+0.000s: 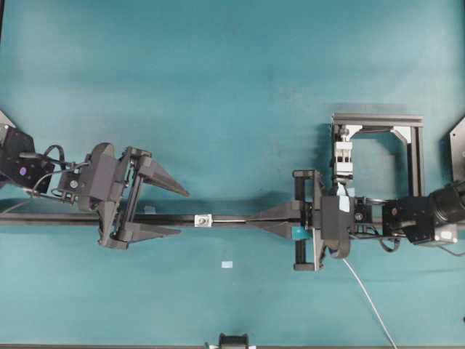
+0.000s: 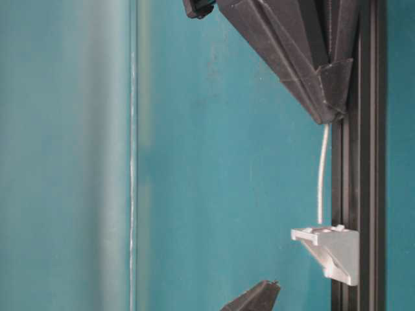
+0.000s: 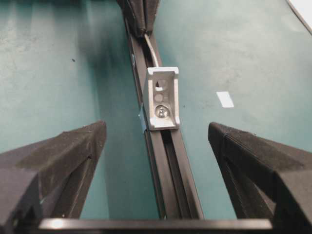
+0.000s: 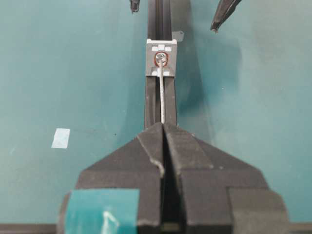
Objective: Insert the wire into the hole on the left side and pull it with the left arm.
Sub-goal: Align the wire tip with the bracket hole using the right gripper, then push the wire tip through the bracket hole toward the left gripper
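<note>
Pale grey-white and hair-thin, the wire (image 4: 161, 92) runs out straight from the tip of the right gripper (image 4: 163, 127), whose jaws are pinched together on it, to the small white block (image 4: 161, 58) bolted on the black rail (image 3: 168, 170). In the right wrist view its free end sits at the hole (image 4: 161, 59); from the left wrist view nothing pokes out of the block's near face, so I judge it not yet through — or barely entered.

It looks very light and limp over any length, as the slack trailing off behind the right gripper in the overhead view suggests, yet the short unsupported stretch holds its line. That favours feeding in small pushes with the grip close to the tip; a longer free span would likely buckle against the block.

Across the block, the left gripper (image 1: 171, 212) waits with its fingers spread wide either side of the rail, holding nothing. For the pull, the best hold is on the emerging end just beside the block's exit face, pinched between the finger pads — a thin, smooth strand could slip, so a firm, square closure and a pull along the rail seem wise.
</note>
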Available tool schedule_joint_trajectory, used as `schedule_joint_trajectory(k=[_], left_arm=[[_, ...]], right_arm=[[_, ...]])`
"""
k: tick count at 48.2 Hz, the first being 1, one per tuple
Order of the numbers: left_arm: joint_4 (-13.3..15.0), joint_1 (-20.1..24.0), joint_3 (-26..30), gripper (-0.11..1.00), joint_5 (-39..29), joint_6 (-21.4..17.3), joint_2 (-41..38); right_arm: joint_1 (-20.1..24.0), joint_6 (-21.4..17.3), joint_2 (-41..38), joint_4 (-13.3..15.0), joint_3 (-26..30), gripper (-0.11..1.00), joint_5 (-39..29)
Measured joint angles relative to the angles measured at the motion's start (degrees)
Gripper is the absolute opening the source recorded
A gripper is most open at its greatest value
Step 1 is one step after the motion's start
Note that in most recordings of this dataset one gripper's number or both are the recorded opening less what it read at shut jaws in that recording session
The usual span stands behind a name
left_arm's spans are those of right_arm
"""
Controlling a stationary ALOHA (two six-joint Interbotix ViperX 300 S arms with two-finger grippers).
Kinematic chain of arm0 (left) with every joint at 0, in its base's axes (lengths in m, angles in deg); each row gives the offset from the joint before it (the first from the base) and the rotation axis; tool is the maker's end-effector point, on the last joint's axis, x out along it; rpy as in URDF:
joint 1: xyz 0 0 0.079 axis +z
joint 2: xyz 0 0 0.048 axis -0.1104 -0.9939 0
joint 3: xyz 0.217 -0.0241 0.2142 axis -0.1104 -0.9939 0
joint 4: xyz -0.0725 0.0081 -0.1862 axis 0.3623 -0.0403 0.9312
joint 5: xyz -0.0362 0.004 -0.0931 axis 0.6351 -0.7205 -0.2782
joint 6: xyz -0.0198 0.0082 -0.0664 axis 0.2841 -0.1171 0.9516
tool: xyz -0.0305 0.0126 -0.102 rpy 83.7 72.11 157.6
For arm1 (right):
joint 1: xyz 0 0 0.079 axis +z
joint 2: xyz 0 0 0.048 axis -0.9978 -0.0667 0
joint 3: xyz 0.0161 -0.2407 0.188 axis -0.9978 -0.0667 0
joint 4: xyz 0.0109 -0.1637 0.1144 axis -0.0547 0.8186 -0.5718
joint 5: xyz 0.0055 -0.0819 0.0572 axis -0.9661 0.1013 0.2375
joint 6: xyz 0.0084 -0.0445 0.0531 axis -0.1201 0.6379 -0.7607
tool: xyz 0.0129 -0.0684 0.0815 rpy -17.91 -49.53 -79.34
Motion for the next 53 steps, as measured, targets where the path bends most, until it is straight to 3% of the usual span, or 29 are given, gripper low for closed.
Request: schedule_joint_trajectory(k=[36,53], left_arm=[[0.1,0.0,0.0,0.65,0.0,0.1,0.0],[0.0,0.0,0.0,0.65,0.0,0.1,0.0]], right_arm=[[-0.9,0.3,-0.1,0.0,1.8,0.01,-2.5],[-1.2,2.3,-1.0,0.0,3.9,0.01,-3.2]])
